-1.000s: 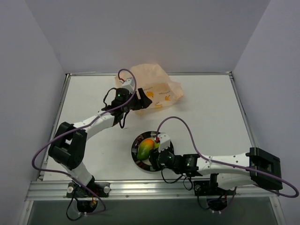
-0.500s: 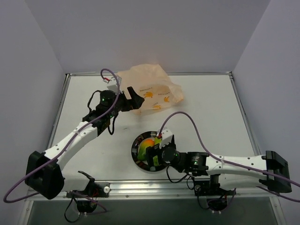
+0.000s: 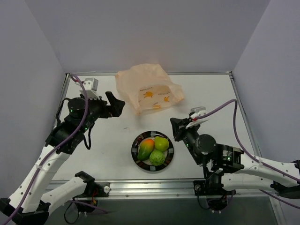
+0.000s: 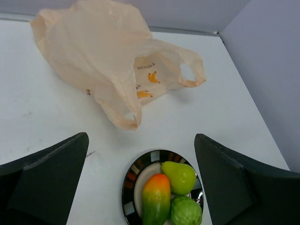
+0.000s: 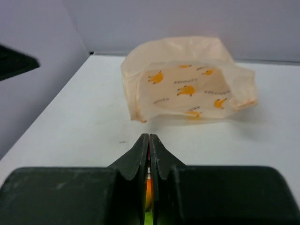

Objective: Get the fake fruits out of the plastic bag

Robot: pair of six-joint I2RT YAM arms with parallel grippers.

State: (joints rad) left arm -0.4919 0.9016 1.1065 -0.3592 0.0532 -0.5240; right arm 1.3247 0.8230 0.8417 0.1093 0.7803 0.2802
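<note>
fruits first: all three fake fruits [image 3: 153,149] lie on the dark-rimmed plate [image 3: 133,152] at lower centre of the top view, touching each other. they are glossy and hard-looking, one long and green-orange-red, two rounder and light green. the plastic bag [image 3: 149,91] lies at upper centre on the desk [image 3: 211,98], thin, crinkled, translucent peach, puffed up with its mouth open. i judge it empty, so i would only raise both arms without catching the film. left pincer [image 3: 115,104] is spread wide, right pincer [image 5: 149,138] is closed on nothing.

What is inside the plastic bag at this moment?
No fruit shape shows through the translucent plastic bag, only its printed marks. Its crumpled folds hide whatever may lie deeper. The three fake fruits sit on the plate.
</note>
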